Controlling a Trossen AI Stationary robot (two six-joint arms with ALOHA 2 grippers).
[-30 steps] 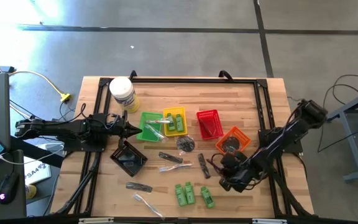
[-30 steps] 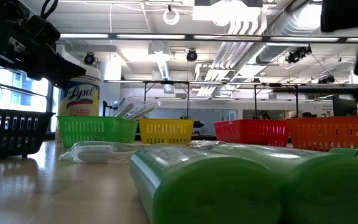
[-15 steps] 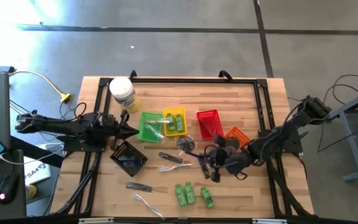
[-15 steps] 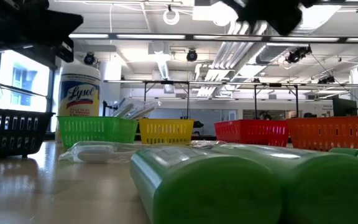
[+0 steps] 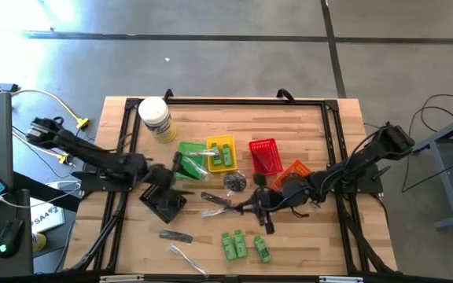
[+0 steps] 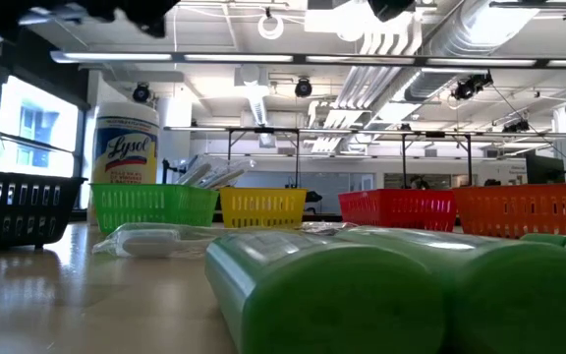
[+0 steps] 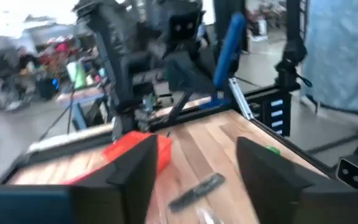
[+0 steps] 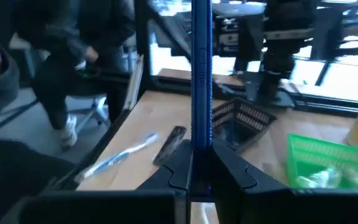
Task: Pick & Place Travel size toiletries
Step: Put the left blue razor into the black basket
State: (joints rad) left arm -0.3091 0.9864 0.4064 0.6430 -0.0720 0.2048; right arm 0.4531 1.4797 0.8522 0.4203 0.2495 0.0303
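Observation:
Green bottles (image 5: 242, 245) lie at the table's near side and fill the low view's foreground (image 6: 342, 295). Dark sticks (image 5: 215, 198) (image 5: 175, 236), clear-wrapped sticks (image 5: 185, 256) and a dark round piece (image 5: 236, 182) lie on the wood. My left gripper (image 5: 178, 167) hangs open between the black basket (image 5: 162, 203) and the green basket (image 5: 191, 157); its fingers (image 7: 132, 177) hold nothing. Over the table's middle, my right gripper (image 5: 252, 206) is shut on a thin blue stick (image 8: 201, 74), which the left wrist view also shows (image 7: 229, 43). My right gripper pinches the blue stick by its lower end (image 8: 201, 152) between its two shut fingers. The fingers come from the table's right side and lie across the stick. The stick stands steeply up above the fingertips, clear of the table.
A white jar with a yellow label (image 5: 156, 119) stands at the far left. Yellow (image 5: 222, 153), red (image 5: 264, 156) and orange (image 5: 297, 174) baskets sit in a row past the green one. A black frame (image 5: 234, 101) runs round the tabletop.
My right gripper has moved from the near right toward the table's left and far side, staying shut. My left gripper has shifted a little toward the right and has opened, while that arm's rear part has swung toward the far edge.

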